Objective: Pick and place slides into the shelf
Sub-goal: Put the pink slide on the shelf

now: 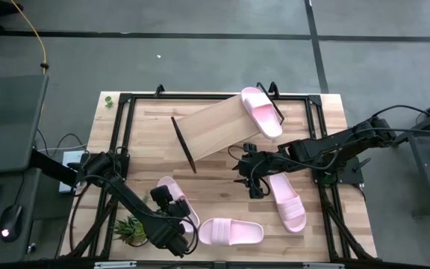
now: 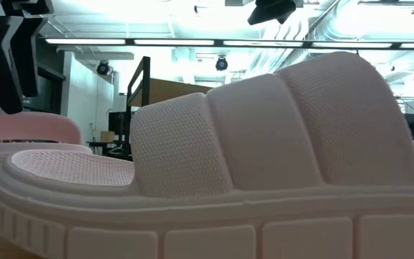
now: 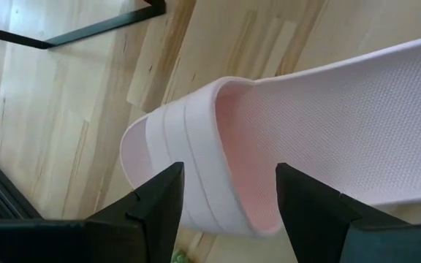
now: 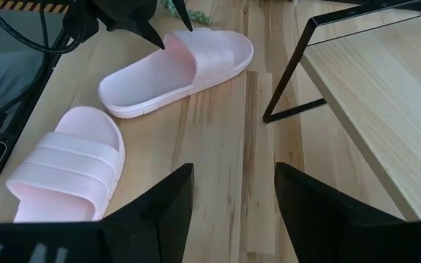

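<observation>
Four light-pink slides show. One slide [image 1: 263, 112] lies on the right end of the slanted light-wood shelf [image 1: 211, 128]. Three lie sole-down on the tabletop: one on the right [image 1: 287, 200], one near the near edge [image 1: 231, 232] [image 4: 68, 164] [image 2: 228, 165], and one on the left [image 1: 179, 196] [image 3: 218, 139] [image 4: 177, 62]. My left gripper [image 1: 172, 203] [image 3: 229, 208] hangs open just above the left slide's strap, a finger on either side of it. My right gripper [image 1: 251, 178] [image 4: 232, 201] is open over bare wood in front of the shelf.
A black metal frame [image 1: 125, 134] runs around the tabletop, and the shelf's thin black legs [image 4: 291, 80] stand on the wood. A small green plant [image 1: 131, 230] sits at the near left corner. Bare wood [image 1: 222, 187] lies between the shelf and the near slide.
</observation>
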